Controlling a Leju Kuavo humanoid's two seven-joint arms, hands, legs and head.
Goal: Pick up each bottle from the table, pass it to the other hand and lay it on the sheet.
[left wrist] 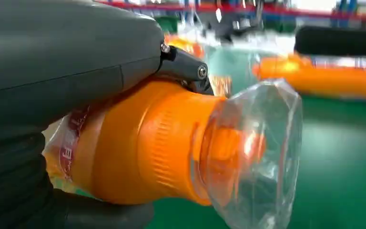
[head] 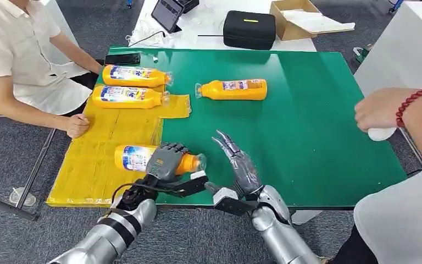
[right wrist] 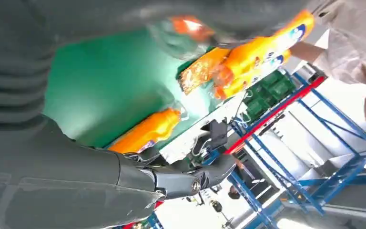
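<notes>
My left hand grips an orange bottle held across the right edge of the yellow sheet, its clear-wrapped cap pointing right over the green table. My right hand is open just right of that cap, fingers stretched forward, holding nothing. Two more orange bottles lie on the sheet's far end. A further bottle lies on the green table beyond the sheet, also seen as an orange bottle in the right wrist view.
A person sits at the left with a hand on the sheet's edge. Another person's arm with a red bead bracelet reaches in from the right. A phone lies on the table's far left corner; a black case and a cardboard box lie beyond the table.
</notes>
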